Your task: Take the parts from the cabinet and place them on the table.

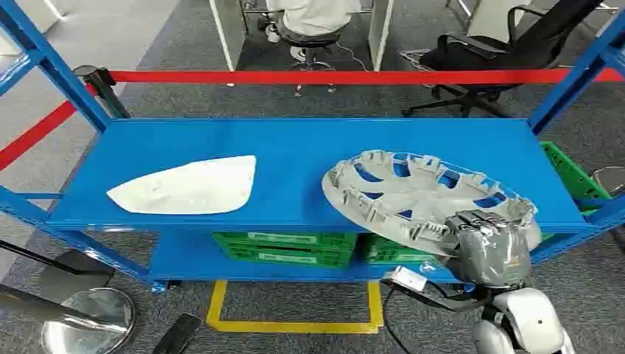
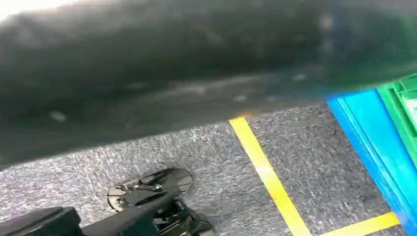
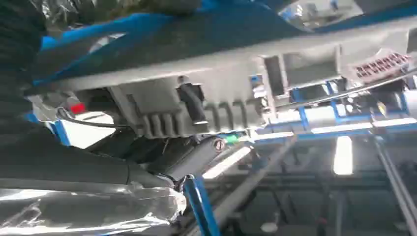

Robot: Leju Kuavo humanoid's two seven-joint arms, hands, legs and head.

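So the right hand (image 1: pixel 492 247) has the grey wheel cover (image 1: pixel 420 195) by its near rim, fingers hooked under the edge in the right wrist view, and the cover sits tilted, far side on the blue shelf (image 1: pixel 309 151) and near side lifted off over the front lip. My guess is it's thin moulded plastic: light, fairly stiff, but flexy at the rim, and those little ribbed clips underneath (image 3: pixel 196 115) look like they'd snap if squeezed hard. The rim by a spoke seems the sensible grab spot, since the open cutouts give fingers something to hook; one-handed at the edge it'll probably want to droop and swing. The other part, a white curved panel (image 1: pixel 188 186), lies flat on the left of the same shelf, well apart from the cover; looks smooth and slick, so probably take it from the thicker end. Left hand, can't tell, its wrist view is just blur above carpet and yellow floor tape (image 2: pixel 268 172). Painted shelf looks slippery. Green crates (image 1: pixel 287 247) sit on the lower shelf, a red barrier tape (image 1: pixel 332 76) runs behind, with office chairs and a seated person beyond it.
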